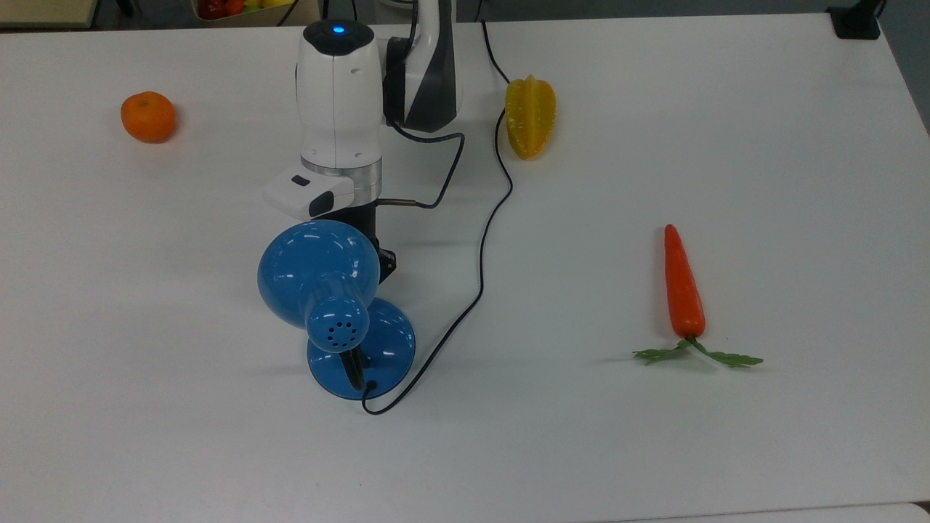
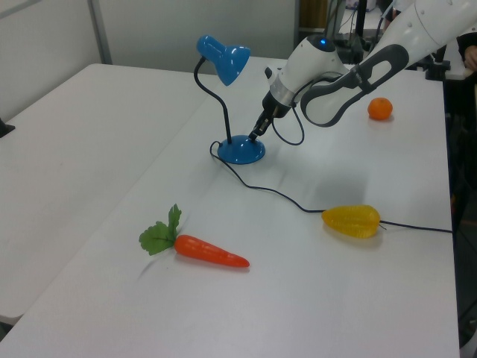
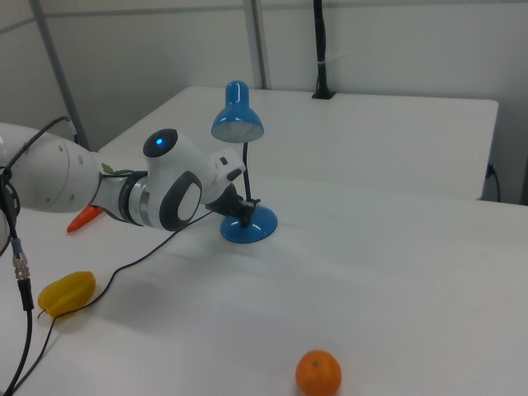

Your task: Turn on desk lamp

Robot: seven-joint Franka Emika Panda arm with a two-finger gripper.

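The pincer (image 2: 256, 134), grip state unclear, sits at the desk lamp (image 2: 240, 150) base.

Top view: the glossy blue dome shade of the desk lamp (image 1: 317, 274) covers the black gripper (image 1: 374, 267) below it; fingers not readable. The shade also hides part of the lamp's round blue base (image 1: 385, 347).

Right view: the white robot arm (image 3: 74, 183) hides most of the orange carrot (image 3: 83, 219) and is itself cut by the right view's left edge.

Left view: the thin black cord (image 2: 417, 226) runs off the left view's right edge beyond the yellow star fruit (image 2: 351, 221).
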